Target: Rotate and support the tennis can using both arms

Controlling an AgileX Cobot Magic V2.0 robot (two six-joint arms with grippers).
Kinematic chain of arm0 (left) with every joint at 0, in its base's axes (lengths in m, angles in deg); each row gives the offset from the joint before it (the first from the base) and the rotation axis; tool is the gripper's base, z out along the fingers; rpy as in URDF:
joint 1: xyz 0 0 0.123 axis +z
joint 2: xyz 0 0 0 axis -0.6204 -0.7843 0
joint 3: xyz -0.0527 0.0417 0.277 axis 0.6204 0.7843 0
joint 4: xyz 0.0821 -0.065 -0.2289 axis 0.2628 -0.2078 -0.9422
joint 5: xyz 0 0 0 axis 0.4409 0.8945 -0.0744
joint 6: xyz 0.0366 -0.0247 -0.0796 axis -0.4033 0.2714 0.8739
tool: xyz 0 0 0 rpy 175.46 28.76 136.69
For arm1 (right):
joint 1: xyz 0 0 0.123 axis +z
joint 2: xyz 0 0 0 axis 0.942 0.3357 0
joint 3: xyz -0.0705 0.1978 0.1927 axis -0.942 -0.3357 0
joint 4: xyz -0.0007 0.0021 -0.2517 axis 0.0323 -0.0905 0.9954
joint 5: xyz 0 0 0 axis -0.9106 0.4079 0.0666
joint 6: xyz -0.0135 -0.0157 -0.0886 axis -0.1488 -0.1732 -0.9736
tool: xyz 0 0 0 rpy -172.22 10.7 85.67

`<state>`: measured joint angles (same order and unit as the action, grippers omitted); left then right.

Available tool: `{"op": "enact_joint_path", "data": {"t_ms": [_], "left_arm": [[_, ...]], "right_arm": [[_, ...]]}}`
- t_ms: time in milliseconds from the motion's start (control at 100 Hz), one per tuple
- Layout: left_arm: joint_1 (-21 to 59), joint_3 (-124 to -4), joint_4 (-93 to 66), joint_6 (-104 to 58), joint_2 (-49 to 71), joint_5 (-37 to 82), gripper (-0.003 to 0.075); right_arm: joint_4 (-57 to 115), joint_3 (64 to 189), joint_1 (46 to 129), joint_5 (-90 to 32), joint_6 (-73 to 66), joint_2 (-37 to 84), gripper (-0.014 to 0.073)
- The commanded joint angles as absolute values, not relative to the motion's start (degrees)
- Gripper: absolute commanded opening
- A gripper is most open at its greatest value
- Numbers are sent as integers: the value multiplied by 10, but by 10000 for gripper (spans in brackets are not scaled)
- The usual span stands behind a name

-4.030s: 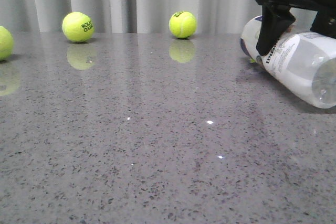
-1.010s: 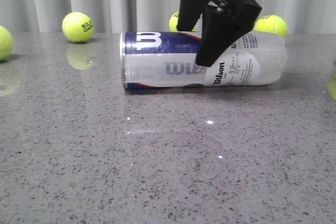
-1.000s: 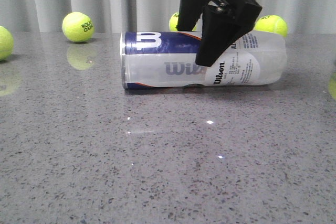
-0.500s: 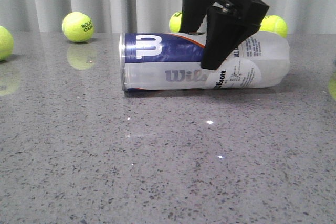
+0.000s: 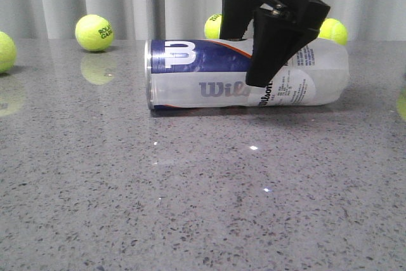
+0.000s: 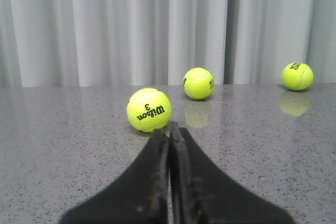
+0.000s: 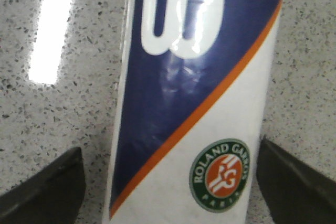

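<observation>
Lying sideways mid-frame: tennis can (image 5: 209, 75), straddled by right gripper (image 5: 263, 36), fingers spread wide, not gripping. Left gripper (image 6: 169, 129) closed, empty, facing tennis balls (image 6: 149, 109).

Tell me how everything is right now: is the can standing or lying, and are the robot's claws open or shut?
tennis can: lying on its side on the table, silver rim facing the robot's left
right gripper: open, fingers straddling the can
left gripper: shut, holding nothing
tennis balls: loose on the table, outside the can
</observation>
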<state>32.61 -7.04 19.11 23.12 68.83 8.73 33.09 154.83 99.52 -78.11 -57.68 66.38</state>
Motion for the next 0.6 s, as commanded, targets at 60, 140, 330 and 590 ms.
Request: {"op": "enact_joint_path", "data": {"t_ms": [60,140,330,590], "left_arm": [[323,-43,190,237,711,44,-21],[323,-43,190,237,711,44,-21],[323,-43,190,237,711,44,-21],[323,-43,190,237,711,44,-21]], "right_arm": [[326,1568,995,-773,-576,625,650],[326,1568,995,-773,-576,617,650],[326,1568,994,-769,-553,586,648],[326,1568,993,-761,-347,527,647]]}}
